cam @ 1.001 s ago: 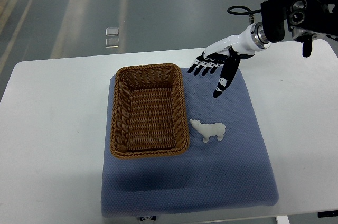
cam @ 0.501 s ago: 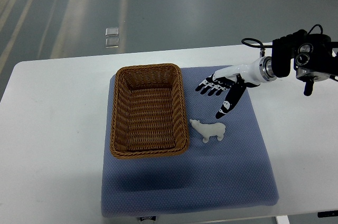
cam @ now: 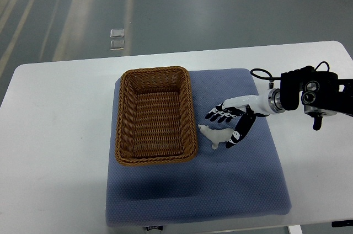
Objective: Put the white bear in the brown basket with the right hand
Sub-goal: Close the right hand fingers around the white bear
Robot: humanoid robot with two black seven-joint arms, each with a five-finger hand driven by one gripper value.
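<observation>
1. One brown basket sits on the left part of a blue mat, which lies on the white counter; nothing shows inside the basket.
2. Just right of the basket's near right corner, the white bear stands on the mat, its head toward the basket.
3. At the bear's right end is the right hand, its arm coming in from the right edge over the counter.
4. Its fingers are spread wide and reach left just past the far side of the bear, while the thumb points down at the bear's rear end.
5. Whether the hand touches the bear cannot be told; it has not closed around it.
</observation>
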